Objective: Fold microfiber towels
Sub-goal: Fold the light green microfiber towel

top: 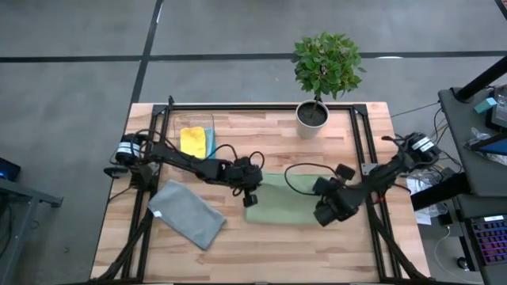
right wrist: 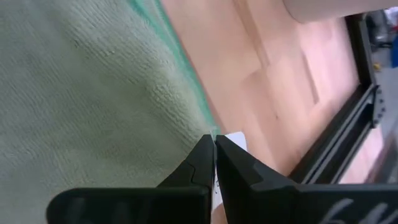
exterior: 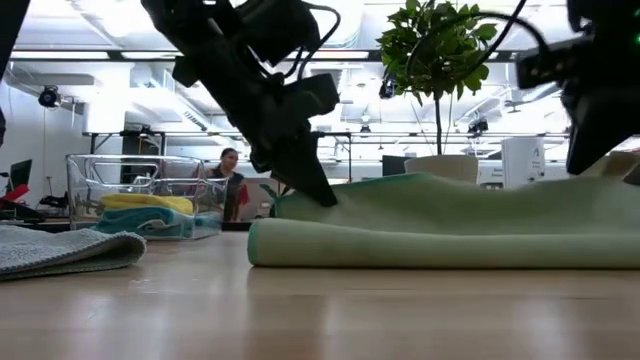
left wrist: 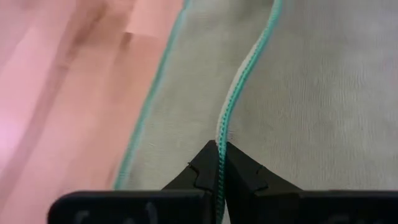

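Note:
An olive green towel (top: 281, 199) lies doubled over at the middle of the table, its lower layer flat on the wood. My left gripper (top: 250, 198) is shut on its left end. My right gripper (top: 325, 214) is shut on its right end, midway between the table's front and back. A grey towel (top: 188, 214) lies flat at the front left. A yellow towel (top: 192, 140) and a teal towel (top: 209, 142) lie in a clear bin (exterior: 135, 165) at the back left. My left gripper pinches the green towel's teal-stitched hem (left wrist: 221, 134) between its two fingers, slanting down from the table's left. The hem runs on away from the fingertips. The upper layer (exterior: 345, 195) is raised a little there, and the rest lies on the layer below. My right gripper pinches the green towel's stitched edge (right wrist: 208, 127) between its two fingers, beside a white tag (right wrist: 233, 140). It slants steeply down from the table's right. Most of the towel rests on the table.
A potted plant (top: 314, 113) stands at the back of the table, behind the green towel. A black frame (top: 360, 142) runs along the table's edges. Bare wood shows in front of the towels. A person (exterior: 228, 175) sits in the room beyond the table.

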### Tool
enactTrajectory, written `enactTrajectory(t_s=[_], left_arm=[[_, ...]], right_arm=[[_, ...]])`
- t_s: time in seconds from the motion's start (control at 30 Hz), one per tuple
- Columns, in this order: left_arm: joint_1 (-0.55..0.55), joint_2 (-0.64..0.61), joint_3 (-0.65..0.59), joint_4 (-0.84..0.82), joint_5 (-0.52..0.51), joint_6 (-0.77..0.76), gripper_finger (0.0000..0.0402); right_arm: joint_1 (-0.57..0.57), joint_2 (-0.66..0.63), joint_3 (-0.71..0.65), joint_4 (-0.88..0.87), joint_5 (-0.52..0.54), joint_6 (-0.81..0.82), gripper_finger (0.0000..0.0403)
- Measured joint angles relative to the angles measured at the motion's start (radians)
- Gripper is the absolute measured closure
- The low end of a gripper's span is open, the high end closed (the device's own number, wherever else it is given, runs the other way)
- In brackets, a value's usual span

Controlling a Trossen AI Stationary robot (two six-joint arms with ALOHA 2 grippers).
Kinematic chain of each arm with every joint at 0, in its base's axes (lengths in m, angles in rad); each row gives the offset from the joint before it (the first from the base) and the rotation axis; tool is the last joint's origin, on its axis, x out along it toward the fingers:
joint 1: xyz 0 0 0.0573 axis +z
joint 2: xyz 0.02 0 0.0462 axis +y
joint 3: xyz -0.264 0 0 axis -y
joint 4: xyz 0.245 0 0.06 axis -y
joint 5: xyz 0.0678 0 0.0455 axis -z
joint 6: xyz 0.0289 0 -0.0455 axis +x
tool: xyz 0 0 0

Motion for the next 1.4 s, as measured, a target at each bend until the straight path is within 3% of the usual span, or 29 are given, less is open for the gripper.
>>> enactTrajectory(t_s=[0.3, 0.97, 1.4], left_arm=[[0.031, 0.031, -0.002, 0.002, -0.006, 0.021, 0.0402], [0.039, 0.071, -0.002, 0.043, -0.114, 0.018, 0.0399], [0.04, 0.071, 0.001, 0.046, -0.17, 0.013, 0.0285]], right_arm=[[-0.07, 0.081, -0.007, 0.004, 0.073, -0.042, 0.0394], [-0.141, 0.222, -0.017, 0.013, 0.071, -0.049, 0.0394], [-0.141, 0.229, -0.022, 0.015, 0.068, -0.035, 0.0388]])
